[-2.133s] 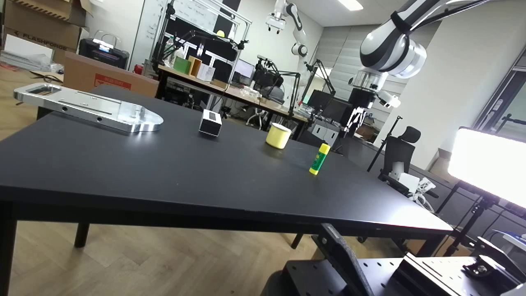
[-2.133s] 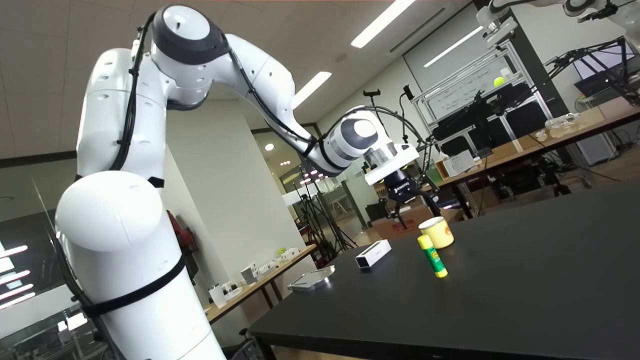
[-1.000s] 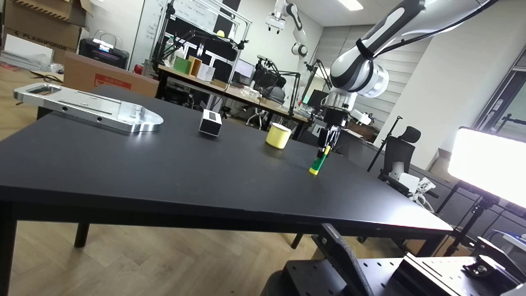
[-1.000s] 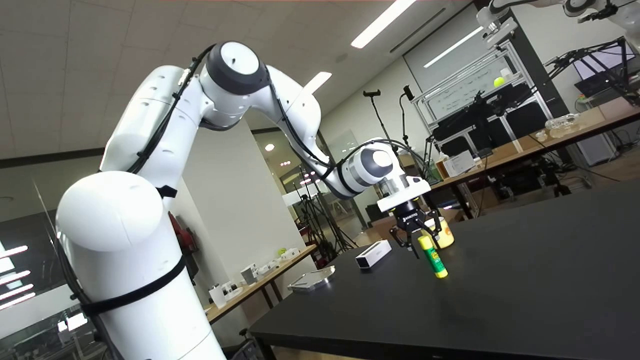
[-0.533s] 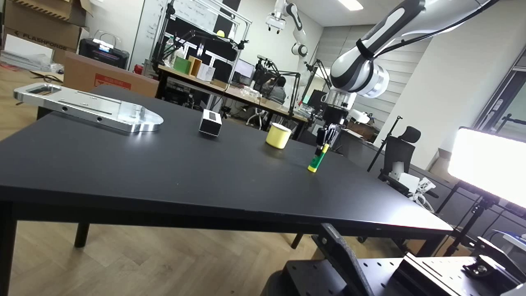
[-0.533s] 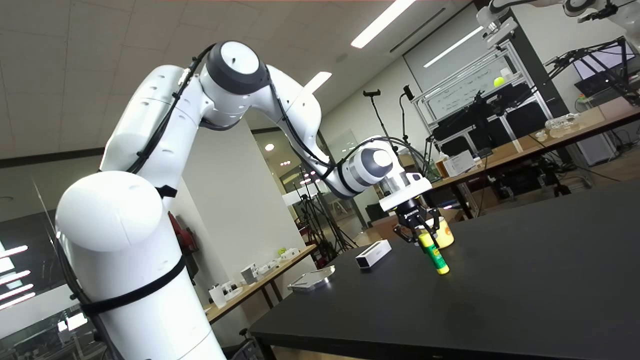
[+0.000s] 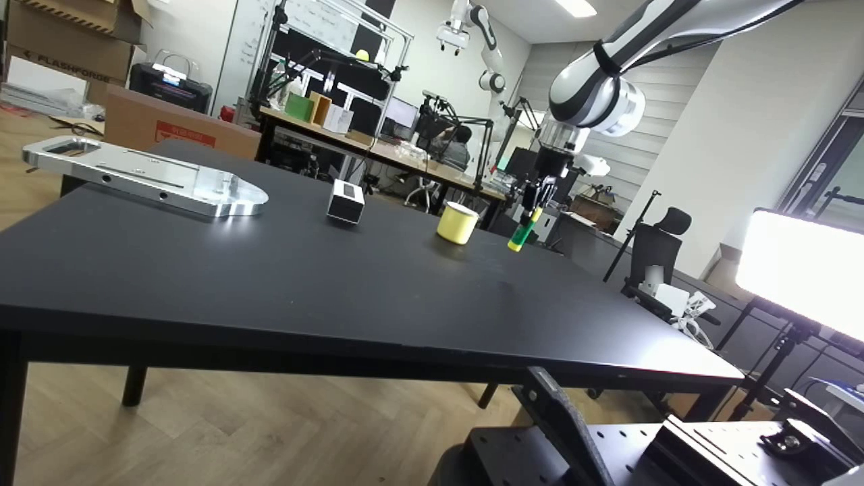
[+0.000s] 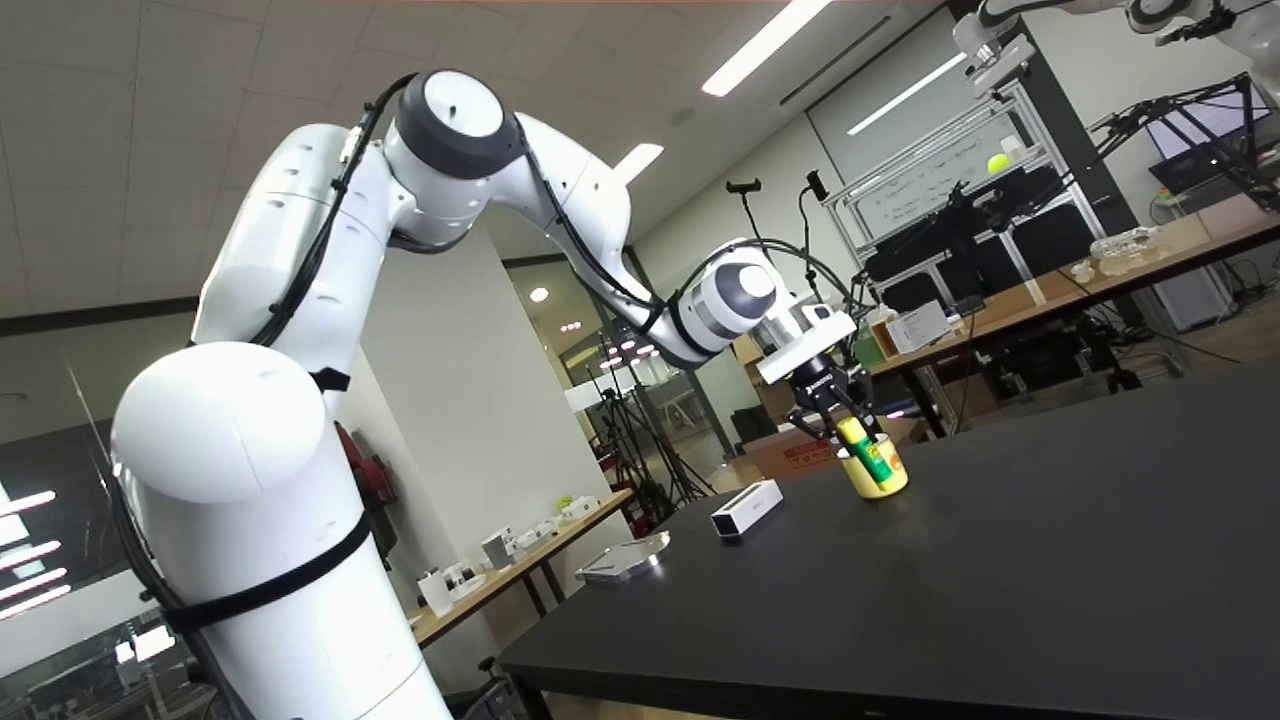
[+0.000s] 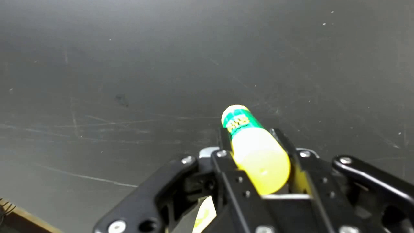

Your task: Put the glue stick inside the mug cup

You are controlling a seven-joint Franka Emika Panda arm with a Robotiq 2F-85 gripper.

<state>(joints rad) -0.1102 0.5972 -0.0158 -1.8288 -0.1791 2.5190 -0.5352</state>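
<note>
My gripper [image 9: 252, 139] is shut on the glue stick [image 9: 263, 161], its black fingers on both sides of the upper, yellow part. The stick's green body and lower end point down at the table in the wrist view. In an exterior view the stick [image 7: 521, 236] hangs tilted above the table, to the right of the pale-yellow mug cup [image 7: 457, 224] and apart from it. The mug cup stands upright. In an exterior view the stick [image 8: 868, 452] overlaps the mug cup [image 8: 896, 466], in front of it and outside it.
A black-and-white boxy object [image 7: 345, 202] stands on the black table [image 7: 290, 283], left of the mug cup. Farther left lies a silver metal plate [image 7: 148, 177]. A bright lamp panel [image 7: 803, 277] stands beyond the table's right end.
My gripper came down around the standing glue stick, closed on it, and has lifted it off the table. The mug cup and the boxy object have not moved.
</note>
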